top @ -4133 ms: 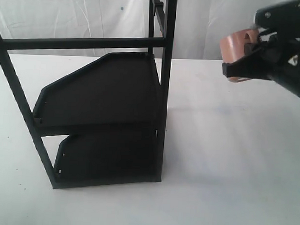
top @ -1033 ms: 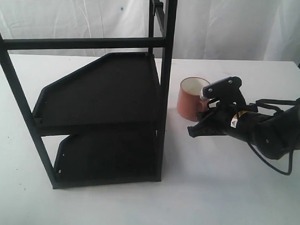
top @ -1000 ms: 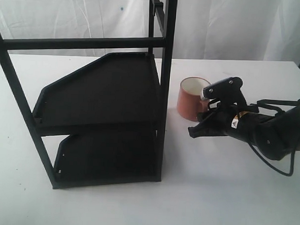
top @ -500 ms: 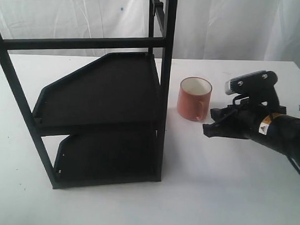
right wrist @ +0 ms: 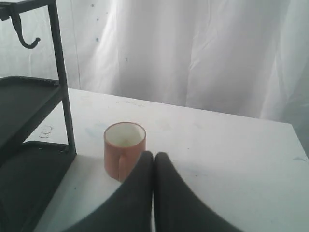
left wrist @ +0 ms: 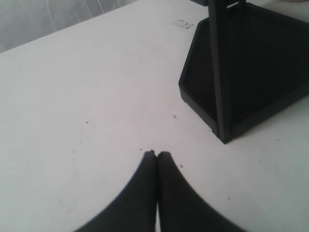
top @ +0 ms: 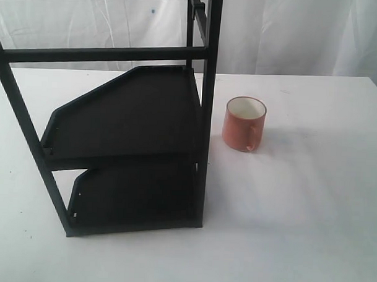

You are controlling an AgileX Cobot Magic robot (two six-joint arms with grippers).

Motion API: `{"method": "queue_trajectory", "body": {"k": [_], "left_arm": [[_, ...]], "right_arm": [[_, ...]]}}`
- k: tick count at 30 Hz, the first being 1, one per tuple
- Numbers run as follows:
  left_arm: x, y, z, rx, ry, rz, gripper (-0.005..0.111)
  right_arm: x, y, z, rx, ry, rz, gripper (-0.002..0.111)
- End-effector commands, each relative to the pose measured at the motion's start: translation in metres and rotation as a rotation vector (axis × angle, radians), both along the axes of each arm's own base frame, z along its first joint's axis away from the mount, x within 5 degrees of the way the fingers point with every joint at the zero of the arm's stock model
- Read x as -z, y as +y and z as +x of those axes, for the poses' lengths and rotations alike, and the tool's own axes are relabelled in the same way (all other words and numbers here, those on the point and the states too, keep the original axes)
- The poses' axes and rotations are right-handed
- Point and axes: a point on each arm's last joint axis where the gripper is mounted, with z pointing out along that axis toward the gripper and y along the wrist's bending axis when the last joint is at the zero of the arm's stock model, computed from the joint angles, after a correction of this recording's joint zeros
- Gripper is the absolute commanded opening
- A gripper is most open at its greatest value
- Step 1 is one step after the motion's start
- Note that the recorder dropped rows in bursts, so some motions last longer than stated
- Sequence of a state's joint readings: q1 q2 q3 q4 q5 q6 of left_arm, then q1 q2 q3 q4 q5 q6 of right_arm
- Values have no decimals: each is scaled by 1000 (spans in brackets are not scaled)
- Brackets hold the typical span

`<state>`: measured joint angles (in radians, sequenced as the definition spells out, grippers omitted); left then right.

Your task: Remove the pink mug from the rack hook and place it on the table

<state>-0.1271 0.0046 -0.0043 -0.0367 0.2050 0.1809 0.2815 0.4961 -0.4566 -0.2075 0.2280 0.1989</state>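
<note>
As the exterior view showed it, the pink mug (top: 243, 123) stood upright, mouth up, on the white tabletop (top: 297, 219). It was just beside the near corner post of the black rack (top: 205, 117) and did not appear to touch it. Its loop handle (top: 252, 136) pointed away from the rack. Neither arm appeared in this view. The mug looked like glazed ceramic: rigid, fairly light, smooth enough to slip, and likely to chip if knocked. In my judgement the surest holds were across the rim wall or on the handle. The rack post crowded the mug on one side, and nothing else lay near it.

From the left wrist view, the left gripper (left wrist: 157, 153) had its two dark fingers pressed together and held nothing, above bare tabletop. A corner of the rack's lower tray (left wrist: 251, 58) and one upright stood near, apart from the fingers. The mug did not show here.

From the right wrist view, the right gripper (right wrist: 153, 154) was likewise closed with its fingers touching, and it was empty. The mug sat well beyond the fingertips, white inside, with its handle turned toward the camera. The mug and gripper did not touch. The rack hook (right wrist: 24, 37) curved from the top of the frame, bare and well apart from the mug. A white curtain (right wrist: 193, 58) hung behind. The task looked complete.
</note>
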Motion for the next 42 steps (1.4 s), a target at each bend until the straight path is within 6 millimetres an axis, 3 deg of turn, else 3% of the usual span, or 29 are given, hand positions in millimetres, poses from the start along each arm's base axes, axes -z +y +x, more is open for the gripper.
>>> {"method": "queue_trajectory", "body": {"k": [1,5,13,42], "left_arm": [[2,0,0,-3,5,-2,0],[2,0,0,-3,5,-2,0],[2,0,0,-3,5,-2,0],[2,0,0,-3,5,-2,0]], "right_arm": [[3,-12,-30,38,37,21,0],[6,-20,-52,58,36,25,0],[3,-21,-73,11,-34,109,0],[5,-22,-75,18,-21,97,0]]}}
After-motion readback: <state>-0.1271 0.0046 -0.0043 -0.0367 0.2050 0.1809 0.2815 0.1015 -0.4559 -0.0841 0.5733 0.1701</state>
